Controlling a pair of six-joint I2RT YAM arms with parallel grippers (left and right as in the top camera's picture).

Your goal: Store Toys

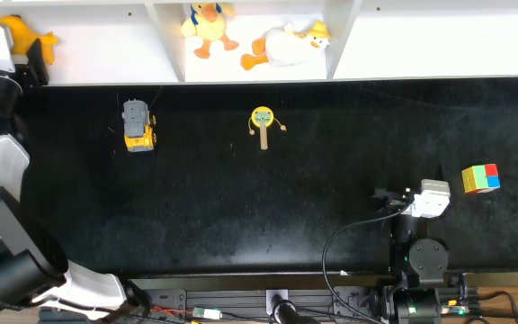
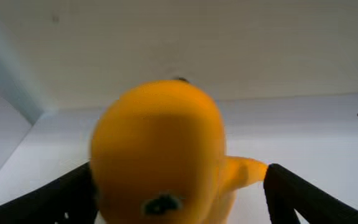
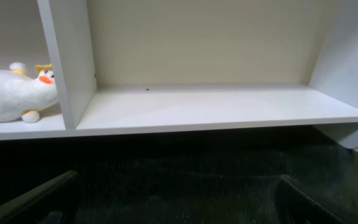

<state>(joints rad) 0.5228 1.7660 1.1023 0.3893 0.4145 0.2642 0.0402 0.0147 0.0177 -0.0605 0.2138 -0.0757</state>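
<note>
Top view: the left gripper (image 1: 27, 56) is at the shelf's (image 1: 106, 45) left compartment with the orange duck (image 1: 18, 29); truck (image 1: 138, 125), rattle (image 1: 263, 124) and cube (image 1: 480, 178) lie on the counter (image 1: 286, 207). Left wrist view: jaws opening around the duck. Right wrist view: the right gripper's (image 3: 179, 205) jaws are released.

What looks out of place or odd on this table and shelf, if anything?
The white plush duck in the middle shelf compartment lies tipped over beside the yellow duck. A toy truck, rattle and colour cube sit loose on the black table.
</note>
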